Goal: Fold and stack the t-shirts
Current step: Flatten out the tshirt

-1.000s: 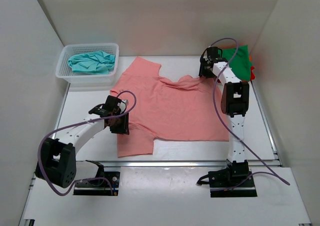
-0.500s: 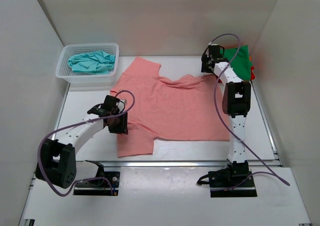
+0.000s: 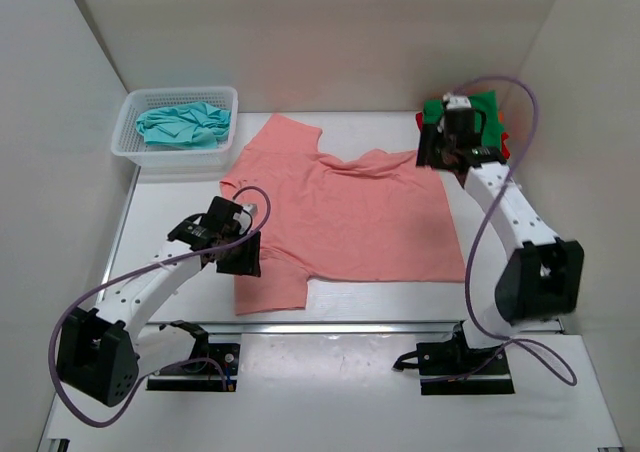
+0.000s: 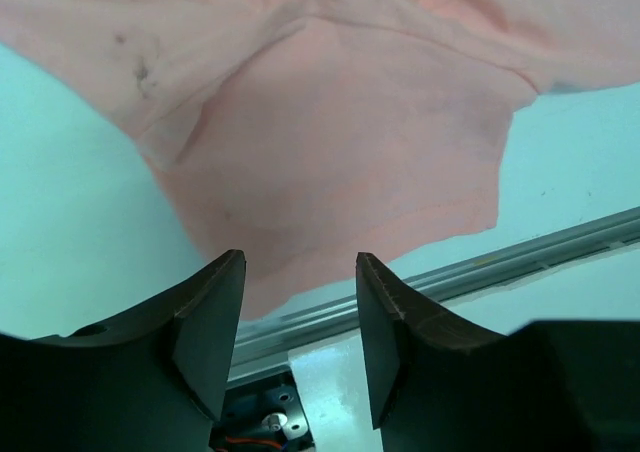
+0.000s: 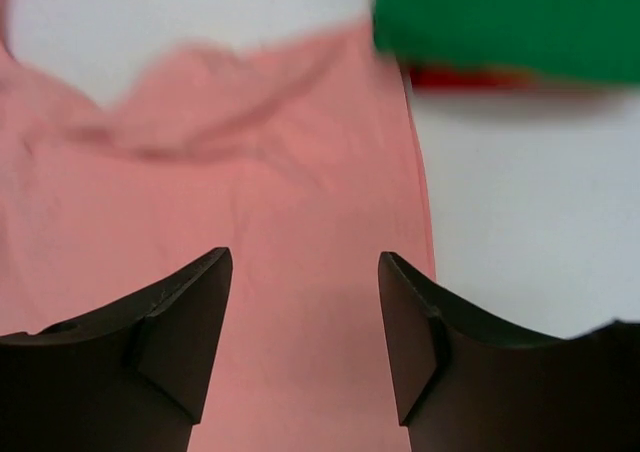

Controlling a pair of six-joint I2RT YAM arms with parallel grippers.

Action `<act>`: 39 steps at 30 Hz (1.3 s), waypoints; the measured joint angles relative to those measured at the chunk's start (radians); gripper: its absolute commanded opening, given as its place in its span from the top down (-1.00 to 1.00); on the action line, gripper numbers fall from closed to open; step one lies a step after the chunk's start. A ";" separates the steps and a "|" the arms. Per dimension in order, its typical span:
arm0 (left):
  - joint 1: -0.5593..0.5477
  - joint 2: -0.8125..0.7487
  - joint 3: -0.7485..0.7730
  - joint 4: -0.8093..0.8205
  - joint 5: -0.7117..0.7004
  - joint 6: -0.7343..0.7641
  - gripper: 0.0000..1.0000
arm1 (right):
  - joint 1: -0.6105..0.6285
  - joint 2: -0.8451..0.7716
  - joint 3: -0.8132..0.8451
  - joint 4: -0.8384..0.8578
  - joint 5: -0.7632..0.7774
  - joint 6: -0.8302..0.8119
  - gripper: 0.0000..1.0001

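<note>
The salmon pink t-shirt lies spread flat in the middle of the table. It shows in the left wrist view and in the right wrist view. My left gripper is open and empty above the shirt's near left sleeve. My right gripper is open and empty above the shirt's far right corner. A folded green t-shirt lies at the far right on a red one; the green also shows in the right wrist view. A crumpled teal t-shirt lies in the basket. No orange shirt is in view.
The white mesh basket stands at the far left corner. White walls enclose the table on three sides. A metal rail runs along the near edge, also in the left wrist view.
My right arm has swung out to the right and its gripper has moved right and a little nearer, off the far edge of the shirt. My left gripper has moved slightly nearer.
</note>
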 measured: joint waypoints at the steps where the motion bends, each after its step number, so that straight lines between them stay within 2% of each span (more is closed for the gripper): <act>1: -0.001 -0.001 -0.003 -0.005 0.004 -0.010 -0.20 | -0.011 -0.070 -0.094 -0.013 -0.002 0.016 -0.14; 7: -0.048 -0.098 -0.074 -0.052 -0.016 -0.112 -0.18 | -0.090 -0.317 -0.536 -0.105 -0.046 0.099 -0.09; 11: -0.031 -0.190 -0.129 -0.040 -0.048 -0.219 -0.23 | -0.100 -0.469 -0.687 -0.143 -0.083 0.153 -0.10; 15: -0.037 -0.268 -0.231 0.008 -0.076 -0.340 -0.40 | -0.108 -0.554 -0.709 -0.120 -0.116 0.179 -0.11; 18: -0.028 -0.314 -0.335 0.013 -0.114 -0.433 -0.42 | -0.129 -0.575 -0.717 -0.091 -0.149 0.180 -0.14; 22: -0.006 -0.315 -0.350 0.027 -0.172 -0.500 -0.46 | -0.174 -0.579 -0.746 -0.068 -0.190 0.172 -0.16; 32: -0.044 -0.113 -0.310 0.172 -0.315 -0.559 -0.45 | -0.277 -0.586 -0.797 -0.053 -0.221 0.110 -0.29; 34: -0.047 -0.101 -0.310 0.209 -0.322 -0.560 -0.38 | -0.278 -0.573 -0.797 -0.054 -0.215 0.100 -0.29; 36: -0.047 -0.089 -0.311 0.238 -0.323 -0.560 -0.12 | -0.278 -0.561 -0.797 -0.055 -0.213 0.091 -0.30; 37: -0.047 -0.077 -0.311 0.253 -0.322 -0.557 -0.09 | -0.280 -0.556 -0.797 -0.055 -0.212 0.087 -0.31; 38: -0.047 -0.066 -0.309 0.263 -0.322 -0.549 0.10 | -0.283 -0.552 -0.797 -0.056 -0.211 0.082 -0.32; 39: -0.048 -0.055 -0.308 0.278 -0.322 -0.543 0.47 | -0.284 -0.548 -0.797 -0.057 -0.209 0.077 -0.34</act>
